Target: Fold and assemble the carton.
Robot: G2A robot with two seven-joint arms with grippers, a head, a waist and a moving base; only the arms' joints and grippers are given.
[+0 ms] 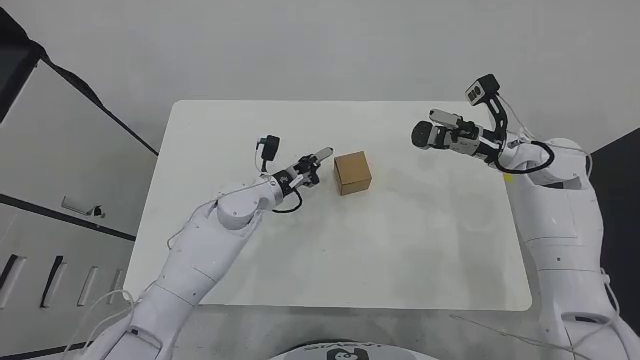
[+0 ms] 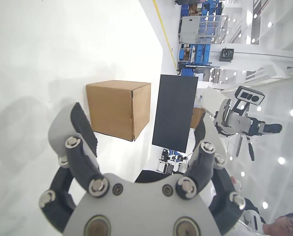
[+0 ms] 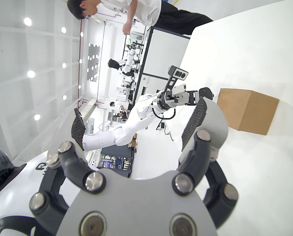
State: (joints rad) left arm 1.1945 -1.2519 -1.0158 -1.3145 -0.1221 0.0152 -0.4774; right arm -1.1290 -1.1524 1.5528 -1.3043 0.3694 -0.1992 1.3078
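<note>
Carton (image 1: 352, 173) closed, upright on surface (image 1: 420, 250)
Left claw (image 1: 318, 157) wide, just beside it; right claw (image 1: 421, 135) wide, empty, well apart

The brown cardboard carton (image 1: 352, 173) sits on the white rectangular worktop (image 1: 420, 250) at frame centre. The left hand (image 1: 318, 163) is just beside it, frame left. The right hand (image 1: 421, 135) is well apart, upper right.
</note>
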